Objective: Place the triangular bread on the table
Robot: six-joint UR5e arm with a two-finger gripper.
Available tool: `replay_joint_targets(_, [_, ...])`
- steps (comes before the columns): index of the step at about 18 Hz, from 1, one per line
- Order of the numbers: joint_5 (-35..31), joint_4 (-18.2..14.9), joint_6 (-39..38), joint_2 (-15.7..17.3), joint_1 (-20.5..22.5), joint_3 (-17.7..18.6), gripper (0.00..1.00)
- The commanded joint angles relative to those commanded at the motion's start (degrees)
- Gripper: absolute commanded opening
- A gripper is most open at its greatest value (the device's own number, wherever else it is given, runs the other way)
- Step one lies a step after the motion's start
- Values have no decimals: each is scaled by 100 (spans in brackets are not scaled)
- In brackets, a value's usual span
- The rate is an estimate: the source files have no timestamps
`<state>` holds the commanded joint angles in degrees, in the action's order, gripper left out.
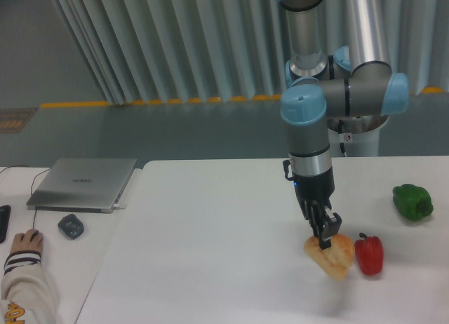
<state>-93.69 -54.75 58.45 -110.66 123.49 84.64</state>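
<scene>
The triangular bread (332, 254) is a golden-tan wedge held well above the white table (210, 240), right of the table's middle. My gripper (325, 237) points down and is shut on the bread's upper edge. The bread hangs tilted, right beside the red pepper (370, 254), and it covers the spot where the small egg lay.
A green pepper (412, 201) lies at the table's right edge. On the adjoining desk at the left are a silver laptop (83, 183), a dark mouse (71, 226) and a person's hand (26, 245).
</scene>
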Motion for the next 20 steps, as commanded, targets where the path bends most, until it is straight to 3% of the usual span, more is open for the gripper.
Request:
replay_joint_targets(6, [-290, -79, -1, 202, 9, 114, 100])
replay_joint_targets(11, [-237, -202, 376, 412, 369, 105, 100])
replay_joint_targets(15, [-10, -1052, 1544, 466, 974, 53, 100])
replay_joint_targets(17, [157, -1422, 2097, 667, 1377, 53, 100])
replay_joint_targets(20, [377, -1608, 2547, 686, 1800, 53, 100])
